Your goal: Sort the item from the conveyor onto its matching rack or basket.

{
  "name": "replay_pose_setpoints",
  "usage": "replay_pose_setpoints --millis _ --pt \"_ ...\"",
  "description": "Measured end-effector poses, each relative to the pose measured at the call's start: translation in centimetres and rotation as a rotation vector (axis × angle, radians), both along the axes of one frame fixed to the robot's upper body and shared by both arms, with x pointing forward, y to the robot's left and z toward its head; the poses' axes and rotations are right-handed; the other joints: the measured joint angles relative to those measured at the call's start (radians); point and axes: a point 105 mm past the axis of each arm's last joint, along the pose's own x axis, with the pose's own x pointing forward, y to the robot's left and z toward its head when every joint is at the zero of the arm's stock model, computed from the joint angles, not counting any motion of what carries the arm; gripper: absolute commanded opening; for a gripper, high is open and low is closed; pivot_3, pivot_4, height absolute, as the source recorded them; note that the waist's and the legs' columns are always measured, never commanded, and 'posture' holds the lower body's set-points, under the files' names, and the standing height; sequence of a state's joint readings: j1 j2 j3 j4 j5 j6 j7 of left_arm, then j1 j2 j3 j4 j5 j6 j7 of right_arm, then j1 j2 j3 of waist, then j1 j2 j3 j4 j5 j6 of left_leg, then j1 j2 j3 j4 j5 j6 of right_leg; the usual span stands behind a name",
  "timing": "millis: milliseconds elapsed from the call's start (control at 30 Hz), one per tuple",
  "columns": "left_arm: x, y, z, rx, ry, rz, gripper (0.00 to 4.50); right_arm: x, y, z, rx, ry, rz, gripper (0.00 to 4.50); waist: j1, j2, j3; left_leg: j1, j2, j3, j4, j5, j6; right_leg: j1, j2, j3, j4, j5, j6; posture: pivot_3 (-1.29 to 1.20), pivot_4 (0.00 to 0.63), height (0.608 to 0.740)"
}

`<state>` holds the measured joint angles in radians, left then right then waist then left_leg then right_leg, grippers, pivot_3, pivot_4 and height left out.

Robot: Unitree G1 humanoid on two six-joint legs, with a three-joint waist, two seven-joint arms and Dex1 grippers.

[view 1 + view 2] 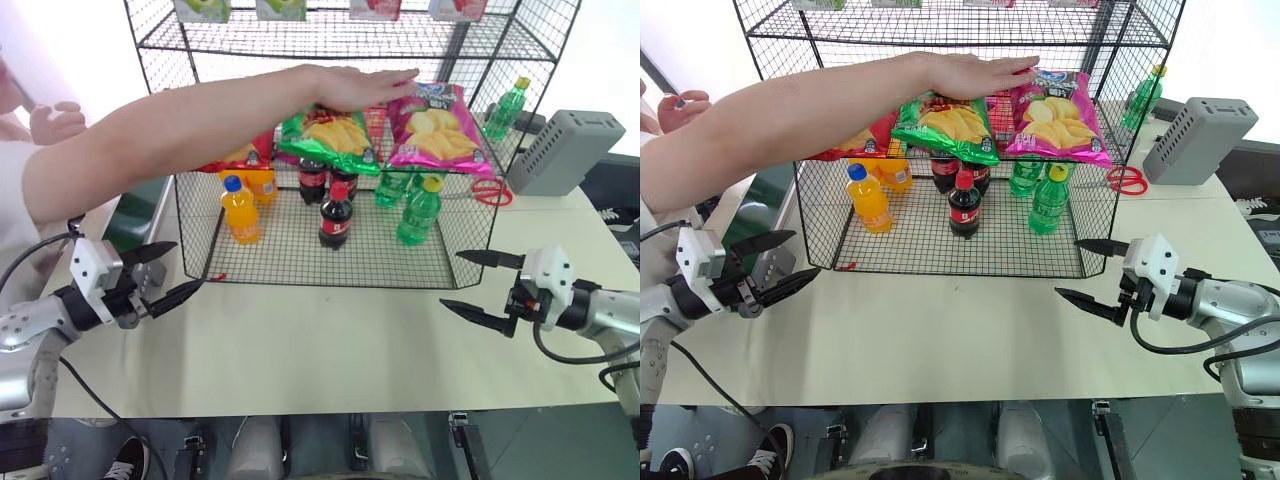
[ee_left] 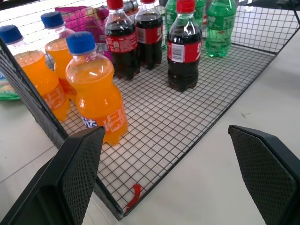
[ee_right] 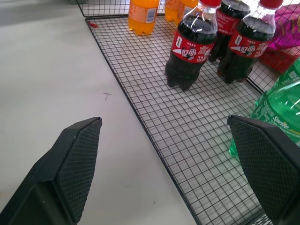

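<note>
Nearest, over the pale table [image 1: 330,350], the left gripper [image 1: 165,275] and right gripper [image 1: 480,285] hang wide apart-fingered, empty. Beyond, soda bottles [image 1: 335,215] stand in the black wire rack [image 1: 200,215]; the pink chip bag [image 1: 437,125] lies on its middle shelf beside a person's hand [image 1: 365,88].

head stereo looking down, wrist views close, sharing rack [image 1: 330,250]
</note>
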<state>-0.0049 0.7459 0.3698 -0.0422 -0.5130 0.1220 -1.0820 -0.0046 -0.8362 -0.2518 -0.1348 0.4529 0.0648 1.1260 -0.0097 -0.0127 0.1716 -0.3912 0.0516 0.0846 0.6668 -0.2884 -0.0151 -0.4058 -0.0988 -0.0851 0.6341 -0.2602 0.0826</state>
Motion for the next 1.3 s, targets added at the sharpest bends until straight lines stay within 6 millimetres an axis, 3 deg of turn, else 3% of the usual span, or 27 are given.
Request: replay_pose_setpoints --millis 1300 --pt "-0.6 -0.6 0.0 -0.028 0.014 0.011 4.5 1.0 1.6 0.6 -0.028 -0.032 0.07 4.46 -0.001 0.0 0.0 0.0 0.0 0.0 0.0 0.0 0.0 0.0 0.0 0.0 0.0 0.0 0.0 0.0 0.15 0.74"
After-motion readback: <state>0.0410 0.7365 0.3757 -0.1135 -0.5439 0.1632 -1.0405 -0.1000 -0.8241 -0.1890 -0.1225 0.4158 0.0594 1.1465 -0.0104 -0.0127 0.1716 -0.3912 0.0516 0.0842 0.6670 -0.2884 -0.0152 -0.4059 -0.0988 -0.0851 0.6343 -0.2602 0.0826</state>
